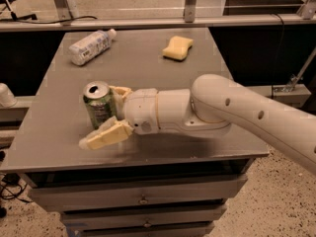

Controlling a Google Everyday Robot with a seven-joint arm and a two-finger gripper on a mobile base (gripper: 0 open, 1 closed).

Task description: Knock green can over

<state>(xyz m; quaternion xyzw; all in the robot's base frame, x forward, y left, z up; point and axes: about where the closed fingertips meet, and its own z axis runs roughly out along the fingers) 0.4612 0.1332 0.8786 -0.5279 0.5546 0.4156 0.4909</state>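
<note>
The green can (98, 104) stands upright on the grey table (59, 132), left of centre near the front, its silver top with pull-tab opening showing. My gripper (108, 116) reaches in from the right on a white arm. It is open, with one yellowish finger (104, 136) in front of the can and the other finger (121, 93) behind it on its right side. The can sits between the two fingers, close to or touching them.
A clear plastic bottle (90, 46) with a white label lies on its side at the table's far left. A yellow sponge (178, 48) lies at the far centre-right. Drawers sit below the table front. A metal rail runs behind the table.
</note>
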